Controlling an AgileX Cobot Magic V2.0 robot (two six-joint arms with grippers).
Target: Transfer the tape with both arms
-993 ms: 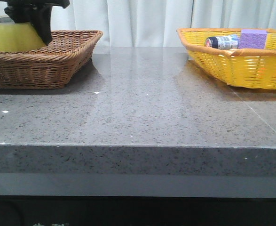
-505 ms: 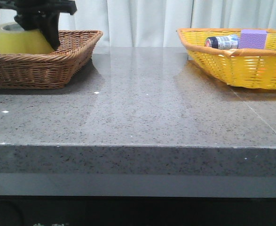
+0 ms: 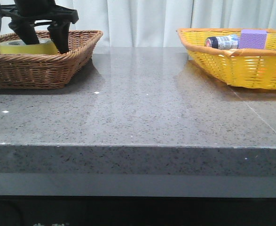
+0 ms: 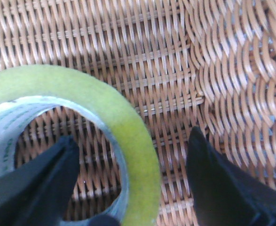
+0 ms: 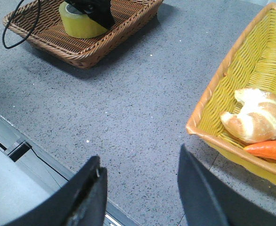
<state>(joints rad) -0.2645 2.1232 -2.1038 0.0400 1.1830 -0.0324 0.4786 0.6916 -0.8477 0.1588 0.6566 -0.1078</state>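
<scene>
Tape (image 4: 128, 136), translucent yellow roll, lying flat with core axis upright in brown wicker basket (image 3: 72, 52), left tool (image 3: 43, 35) spread astride its wall, right tool (image 5: 140, 197) released over speckled grey worktop (image 3: 142, 108).

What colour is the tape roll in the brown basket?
Translucent yellow-green tape with a pale printed core, clearest in the left wrist view.

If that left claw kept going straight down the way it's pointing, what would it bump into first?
Probably the tape: the left gripper is open, its fingers straddling the roll's wall. Just below lies the woven floor of the brown basket.
</scene>
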